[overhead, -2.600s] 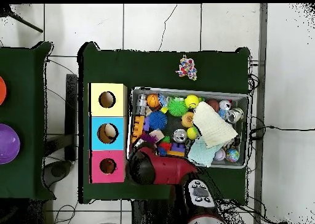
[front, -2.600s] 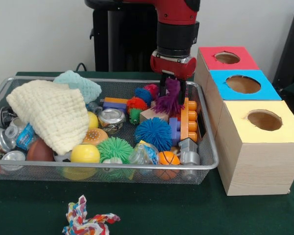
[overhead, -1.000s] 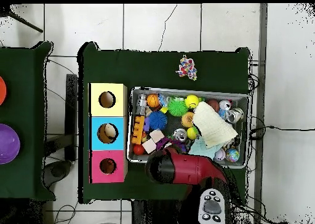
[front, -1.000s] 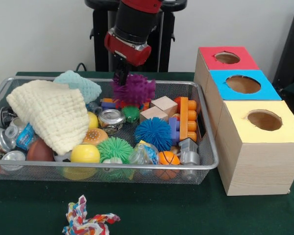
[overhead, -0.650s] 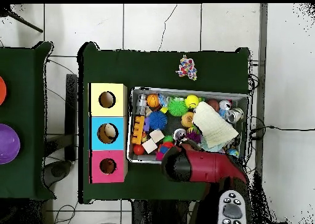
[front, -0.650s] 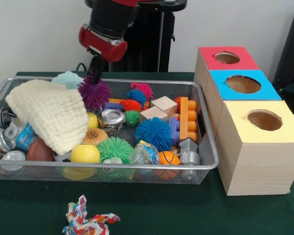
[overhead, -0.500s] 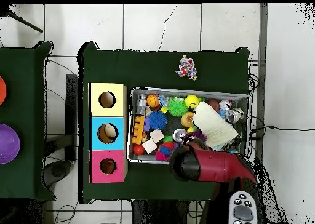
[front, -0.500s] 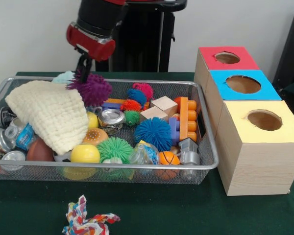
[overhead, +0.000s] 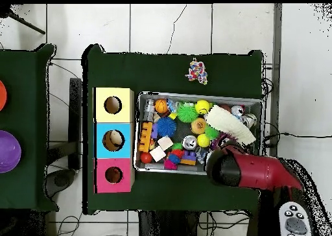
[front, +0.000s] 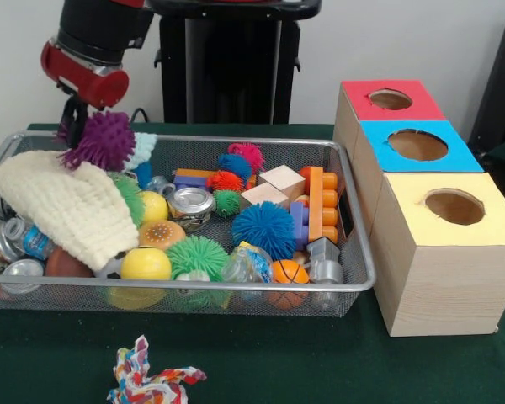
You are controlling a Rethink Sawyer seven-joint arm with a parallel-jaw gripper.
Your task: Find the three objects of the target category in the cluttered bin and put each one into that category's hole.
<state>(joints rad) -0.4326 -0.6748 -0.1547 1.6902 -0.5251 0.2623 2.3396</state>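
One hand [front: 74,118] grips one purple spiky ball [front: 103,140] — soft, bristly — above the bin [front: 236,288]; three holed boxes [front: 421,194] stand beside it.

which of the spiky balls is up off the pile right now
The purple spiky ball, hanging from the gripper at the basket's far end from the boxes; the blue and green ones lie among the clutter.

- Three holed boxes: red box [front: 390,99], blue box [front: 417,145], yellow box [front: 454,207]
- One wire bin [front: 358,282]
- Two cloths: cream cloth [front: 63,206], teal cloth [front: 140,146]
- Two wooden cubes [front: 282,181]
- One rope toy [front: 147,377] lying outside the bin
- One purple spiky ball [front: 103,140]
- One large blue spiky ball [front: 263,229]
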